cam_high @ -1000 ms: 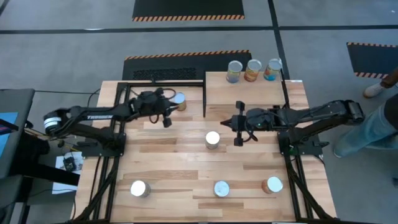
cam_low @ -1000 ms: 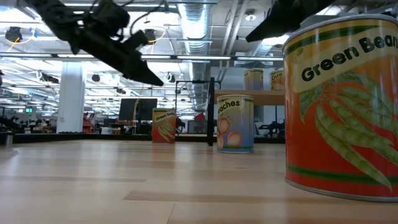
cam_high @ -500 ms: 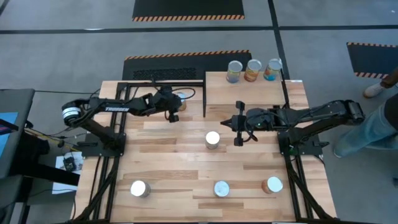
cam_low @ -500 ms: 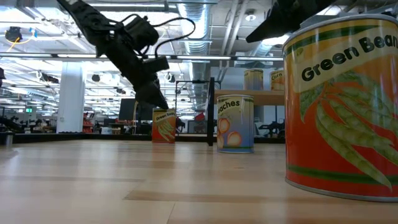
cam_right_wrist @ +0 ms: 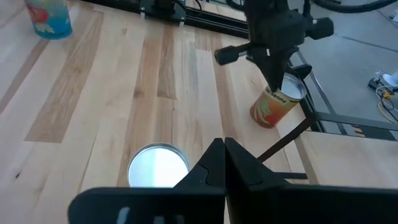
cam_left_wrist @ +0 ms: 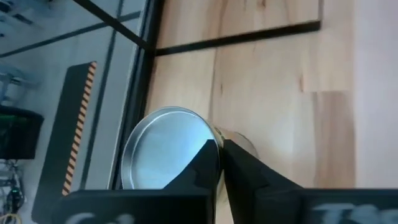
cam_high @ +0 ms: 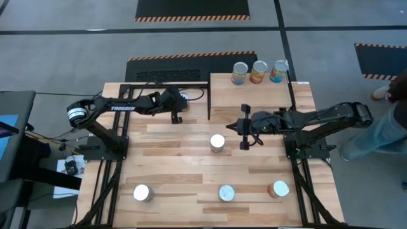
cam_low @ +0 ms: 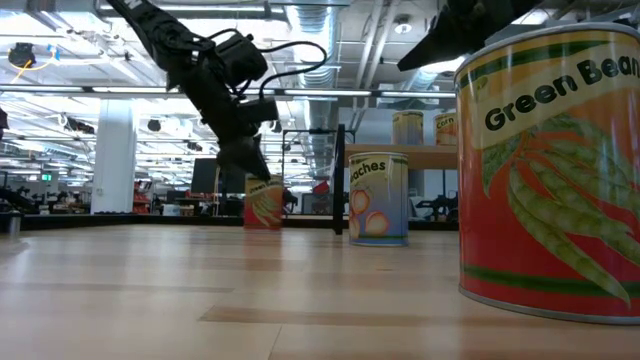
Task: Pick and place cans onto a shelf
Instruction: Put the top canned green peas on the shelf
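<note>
An orange-labelled can (cam_high: 186, 98) stands upright at the table's far left, beside the black frame; it also shows in the low view (cam_low: 263, 203). My left gripper (cam_high: 180, 107) is shut and points down at the can's lid (cam_left_wrist: 163, 150). My right gripper (cam_high: 232, 126) is shut and empty, above the table's middle, beside a silver-lidded can (cam_high: 217, 142). Three cans (cam_high: 258, 71) stand on the pale wooden shelf (cam_high: 254, 102) at the far right. Three more cans (cam_high: 226, 193) stand along the near edge. My left gripper's shut fingertips (cam_right_wrist: 278, 79) come from above, pointing down, and stand at the edge of the orange can's lid (cam_left_wrist: 205, 134). I cannot tell whether they touch it. The can stands upright on the table.
A black metal-framed open rectangle (cam_high: 165, 84) lies at the far left, its bar (cam_high: 209, 102) running beside the shelf. A Green Beans can (cam_low: 550, 170) and a peaches can (cam_low: 378, 198) stand close in the low view. A person's legs (cam_high: 388, 127) are at the right.
My left gripper has moved toward the table's far edge and right, and down, until it stands over the orange can at the far left. My right gripper and the cans have kept still.
</note>
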Robot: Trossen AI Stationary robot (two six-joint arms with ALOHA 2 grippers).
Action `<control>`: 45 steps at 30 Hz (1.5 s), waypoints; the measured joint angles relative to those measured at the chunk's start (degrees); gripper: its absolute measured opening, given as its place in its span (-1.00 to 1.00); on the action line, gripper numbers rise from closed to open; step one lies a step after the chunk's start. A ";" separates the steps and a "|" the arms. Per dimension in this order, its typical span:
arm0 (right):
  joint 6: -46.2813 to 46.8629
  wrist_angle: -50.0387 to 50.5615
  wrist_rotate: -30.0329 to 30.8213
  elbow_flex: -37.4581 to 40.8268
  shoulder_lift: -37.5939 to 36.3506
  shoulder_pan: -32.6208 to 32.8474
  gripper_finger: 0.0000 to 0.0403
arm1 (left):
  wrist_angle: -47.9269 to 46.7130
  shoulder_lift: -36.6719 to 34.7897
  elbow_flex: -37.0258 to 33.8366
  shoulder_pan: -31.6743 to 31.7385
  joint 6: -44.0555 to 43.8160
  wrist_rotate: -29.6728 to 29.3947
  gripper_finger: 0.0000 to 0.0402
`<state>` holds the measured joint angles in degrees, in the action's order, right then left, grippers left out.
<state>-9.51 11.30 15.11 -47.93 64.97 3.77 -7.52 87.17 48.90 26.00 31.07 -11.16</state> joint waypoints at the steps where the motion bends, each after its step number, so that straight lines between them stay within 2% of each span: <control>1: -0.02 0.51 -0.04 -0.01 -0.02 0.08 -0.95 | -1.31 -0.54 0.54 0.05 0.45 0.28 -0.99; 5: 0.03 4.88 -0.22 -0.01 -0.20 1.06 -0.94 | -5.77 -3.86 6.01 0.70 2.21 1.59 -1.00; 8: 1.16 7.19 -0.27 0.45 -0.21 1.87 -0.96 | -10.89 -5.33 11.57 1.35 2.78 4.65 -1.00; 11: 1.55 3.66 -0.35 3.49 -0.22 2.41 -0.98 | -14.18 -5.72 18.52 1.64 3.32 8.54 -1.00; 15: 2.42 -3.11 -0.37 8.26 -0.22 2.60 -0.97 | -18.30 -5.45 26.87 1.01 4.45 10.24 -1.00; 23: 3.10 -6.44 -1.82 10.33 -0.22 2.58 -0.97 | -19.70 -4.42 37.36 0.66 3.36 14.62 -1.00; 27: 3.10 -7.24 -3.37 10.33 -0.22 2.58 -0.96 | -20.33 -0.05 42.38 0.88 2.77 16.97 -1.00; 38: 3.53 -7.25 -3.84 10.35 -0.22 2.62 -0.96 | -26.34 20.87 62.36 2.01 4.30 18.23 -1.00; 45: 3.55 -7.05 -4.69 10.35 -0.22 2.64 -0.96 | -27.94 27.87 68.22 2.23 4.30 18.43 -1.00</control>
<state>-5.96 4.25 10.42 -37.58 64.75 6.42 -35.46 115.05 117.11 28.23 35.38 7.27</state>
